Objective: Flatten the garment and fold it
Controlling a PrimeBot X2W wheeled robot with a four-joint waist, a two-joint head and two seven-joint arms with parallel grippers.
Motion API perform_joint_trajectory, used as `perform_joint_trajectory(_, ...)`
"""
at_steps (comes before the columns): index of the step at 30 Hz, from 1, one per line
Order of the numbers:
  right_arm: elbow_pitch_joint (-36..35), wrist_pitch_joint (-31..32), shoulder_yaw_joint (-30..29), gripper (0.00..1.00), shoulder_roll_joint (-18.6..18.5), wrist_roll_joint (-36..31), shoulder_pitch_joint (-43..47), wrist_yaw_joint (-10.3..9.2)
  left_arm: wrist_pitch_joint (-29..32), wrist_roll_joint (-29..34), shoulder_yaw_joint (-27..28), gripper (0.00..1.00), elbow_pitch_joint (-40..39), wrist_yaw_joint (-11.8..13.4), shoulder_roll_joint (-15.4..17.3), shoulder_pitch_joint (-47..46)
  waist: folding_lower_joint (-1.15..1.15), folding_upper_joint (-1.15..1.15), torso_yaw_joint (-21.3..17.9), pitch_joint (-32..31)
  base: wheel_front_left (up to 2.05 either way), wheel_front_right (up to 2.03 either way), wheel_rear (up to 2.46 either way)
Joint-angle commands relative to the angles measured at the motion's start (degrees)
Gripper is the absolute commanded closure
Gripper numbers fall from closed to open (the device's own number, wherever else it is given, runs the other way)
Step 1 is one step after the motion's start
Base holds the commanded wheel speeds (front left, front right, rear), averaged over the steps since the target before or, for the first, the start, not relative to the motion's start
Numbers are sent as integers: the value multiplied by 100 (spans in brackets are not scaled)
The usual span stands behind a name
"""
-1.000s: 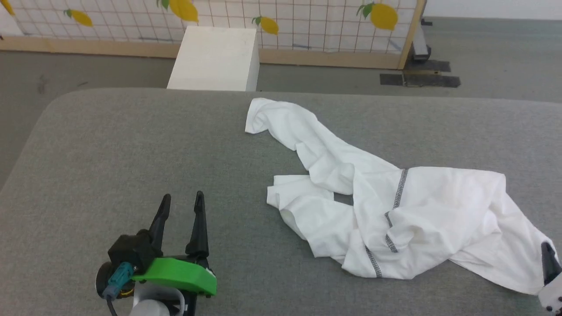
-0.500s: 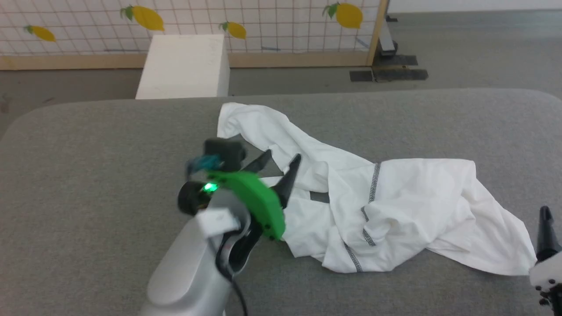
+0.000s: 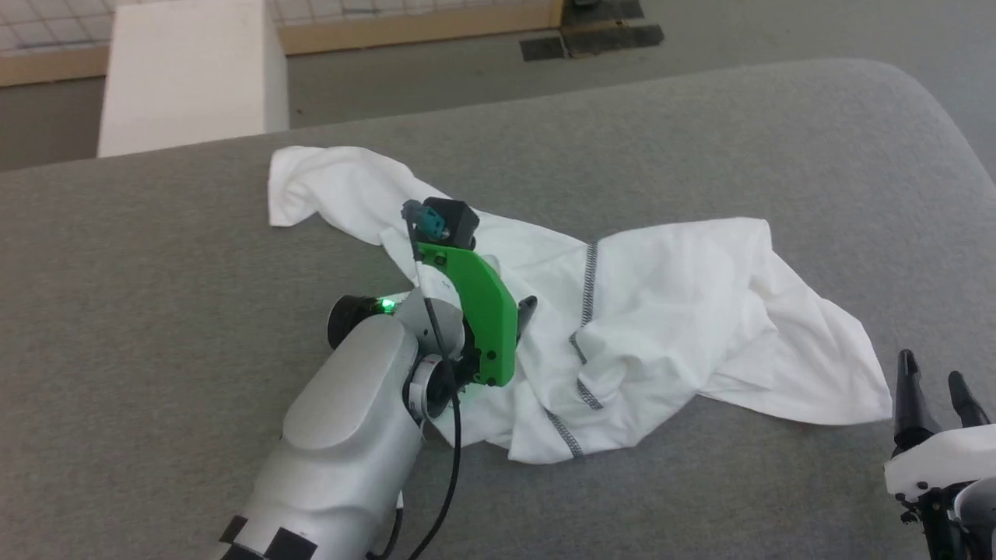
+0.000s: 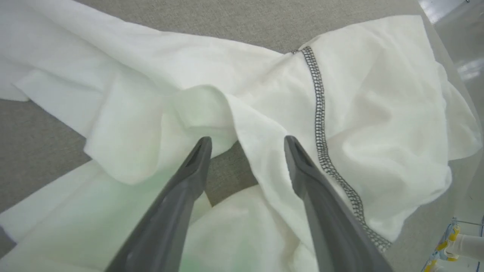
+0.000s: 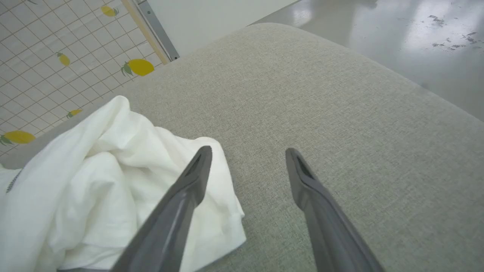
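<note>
White garment (image 3: 661,311) crumpled on worktop (image 3: 156,257), left gripper (image 4: 245,141) over garment's middle folds, fingers wide, right gripper (image 5: 247,151) just beside garment's corner, fingers wide, empty

Bright, even overhead light, soft shadows; glare on the glossy floor (image 5: 416,45), and wrist views bend at the edges.

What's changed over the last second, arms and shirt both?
The left gripper swung forward and right from the bare table to the shirt; it now hangs open over a fold near the middle. The right gripper, earlier hovering by the right corner, now sits open beside it. The camera also tilted. The shirt stays crumpled, unheld.
</note>
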Motion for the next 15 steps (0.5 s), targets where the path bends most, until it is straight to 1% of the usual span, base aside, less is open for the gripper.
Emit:
perform_joint_trajectory(1, 40, -84, -10, 0, -3, 13, -115, -8, -51, -65, 19, 0, 69, -16, 17, -93, 0, 0, -318, 314, 0, 0, 0)
perform_joint_trajectory(3, 93, -144, -22, 0, -3, 4, -126, -8, -154, -114, 50, 0, 165, -39, 15, -109, 0, 0, -330, 329, 0, 0, 0)
perform_joint_trajectory(4, 119, -165, -25, 0, -3, -5, -134, -8, -279, -128, 74, 64, 179, -69, 14, -131, 0, 0, -330, 336, 0, 0, 0)
perform_joint_trajectory(5, 139, -181, -31, 0, -3, -11, -142, -8, -422, -150, 115, 100, 170, -98, 13, -151, 0, 0, -321, 337, 0, 0, 0)
perform_joint_trajectory(7, 170, -213, -60, 0, -3, -43, -152, -8, -687, -220, 192, 100, 149, -167, 11, -192, 0, 0, -253, 303, 0, 0, 0)
perform_joint_trajectory(10, 196, -228, -78, 0, -3, -94, -157, -8, -1227, -341, 402, 100, 26, -199, 8, -301, 0, 0, -88, 209, 0, 0, 0)
perform_joint_trajectory(15, 218, -189, -73, 0, -3, -153, -133, -8, -2046, -653, 925, 100, -406, -162, 15, -360, 0, 0, 296, -62, 0, 0, 0)
